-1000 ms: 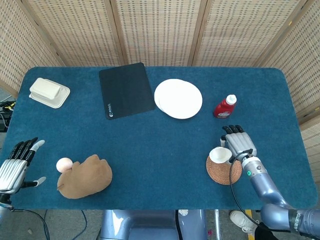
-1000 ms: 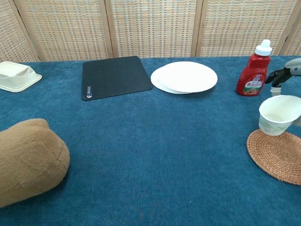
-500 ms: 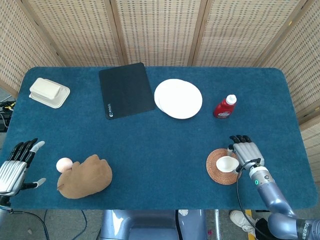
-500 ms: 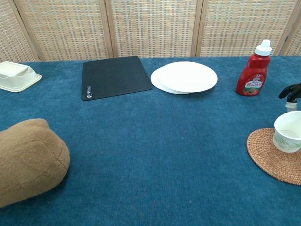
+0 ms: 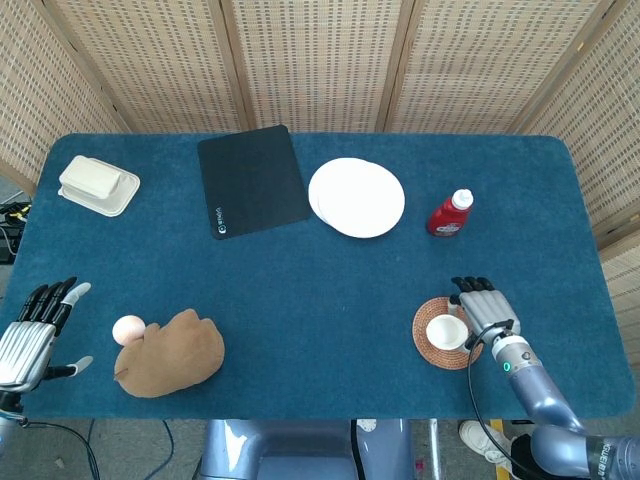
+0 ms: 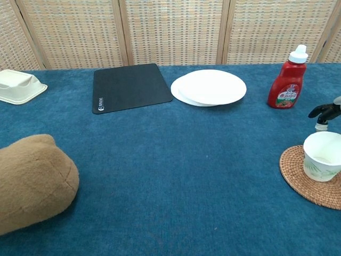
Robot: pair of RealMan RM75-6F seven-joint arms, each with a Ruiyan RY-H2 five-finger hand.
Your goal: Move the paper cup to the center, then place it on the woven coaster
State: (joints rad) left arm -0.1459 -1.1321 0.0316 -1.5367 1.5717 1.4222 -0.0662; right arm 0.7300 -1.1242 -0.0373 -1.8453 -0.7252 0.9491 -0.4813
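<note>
The white paper cup (image 5: 446, 331) stands upright on the round woven coaster (image 5: 432, 350) near the table's front right. In the chest view the cup (image 6: 321, 163) sits on the coaster (image 6: 298, 176) at the right edge of the frame. My right hand (image 5: 486, 310) lies against the cup's right side and holds it, its fingers stretched toward the far side; only the dark fingers and a bit of the grey hand show in the chest view. My left hand (image 5: 30, 335) hangs open off the table's front left corner, holding nothing.
A red sauce bottle (image 5: 449, 213) stands just beyond the coaster. White plates (image 5: 357, 197) and a black mat (image 5: 253, 180) lie at the back, a cream box (image 5: 98, 185) at the far left. A brown plush (image 5: 172, 352) and a small ball (image 5: 128, 329) sit front left.
The cup has come down from a tilted carry just beyond the coaster onto the coaster and now stands upright. My right hand moved toward me with it. The left hand stayed put.
</note>
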